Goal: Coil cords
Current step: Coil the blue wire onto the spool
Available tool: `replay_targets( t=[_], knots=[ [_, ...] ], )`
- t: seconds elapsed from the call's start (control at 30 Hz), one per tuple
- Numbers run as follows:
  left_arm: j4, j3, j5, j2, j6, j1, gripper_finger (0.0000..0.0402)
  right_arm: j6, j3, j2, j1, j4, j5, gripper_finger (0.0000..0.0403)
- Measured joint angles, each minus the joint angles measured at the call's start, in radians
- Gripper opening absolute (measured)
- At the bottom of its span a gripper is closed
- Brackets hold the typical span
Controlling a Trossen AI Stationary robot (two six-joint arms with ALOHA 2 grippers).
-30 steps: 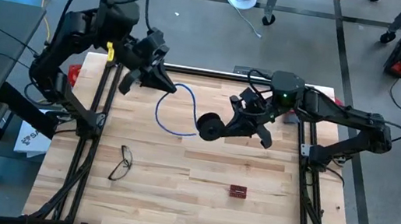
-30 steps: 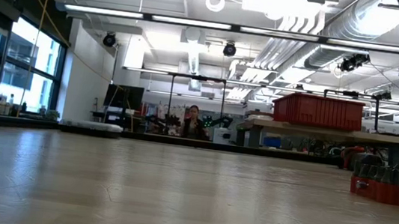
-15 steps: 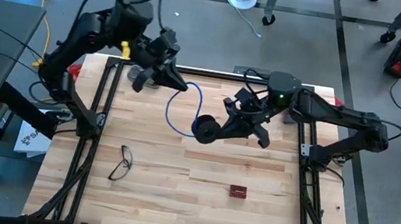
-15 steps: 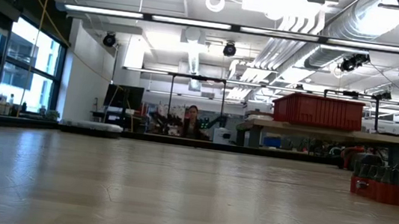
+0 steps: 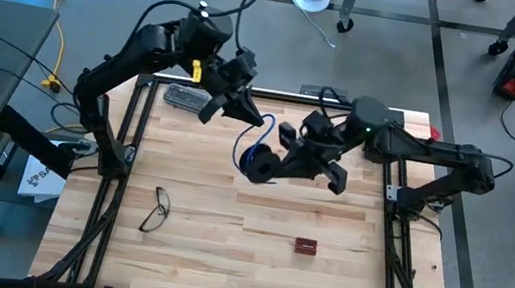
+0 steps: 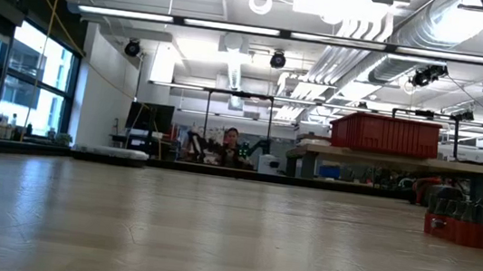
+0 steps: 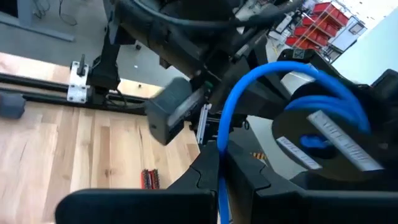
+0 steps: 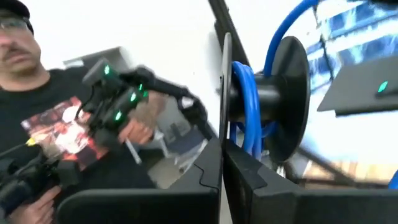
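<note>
The left gripper [image 5: 259,120] is pinching the blue cord [image 5: 246,140] just beside the spool [image 5: 263,163], jaws nipped tight on the strand. The right gripper [image 5: 281,157] is clamping the spool by its flange, holding it up over the table [image 5: 222,250]. The cord is partly wound on the spool, one loose loop arcing from it to the left gripper.

To wind well, the left gripper should be keeping the strand taut and feeding it square onto the hub, while the right is holding the spool steady so no turn slips off the flange.

The right wrist view is showing blue turns stacked on the hub; the high view shows them less clearly. The high view is giving the glasses [image 5: 157,211] and small red block [image 5: 305,245], both well apart from the spool.
</note>
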Motion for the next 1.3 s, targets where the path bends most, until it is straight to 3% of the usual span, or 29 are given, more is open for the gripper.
replay_targets(
  t=[0.33, 0.93, 1.3],
  knots=[
    [0.179, 0.000, 0.038, 0.017, -0.059, -0.037, 0.0005, -0.003, 0.000, 0.005, -0.019, 0.059, 0.085, 0.0000],
    [0.152, -0.003, 0.031, 0.068, -0.098, -0.078, 0.0005, -0.013, 0.000, 0.006, -0.045, 0.268, 0.190, 0.0000],
    [0.002, -0.003, 0.014, 0.059, -0.070, -0.085, 0.0005, -0.016, 0.000, 0.005, -0.081, 0.345, 0.189, 0.0000]
  ],
)
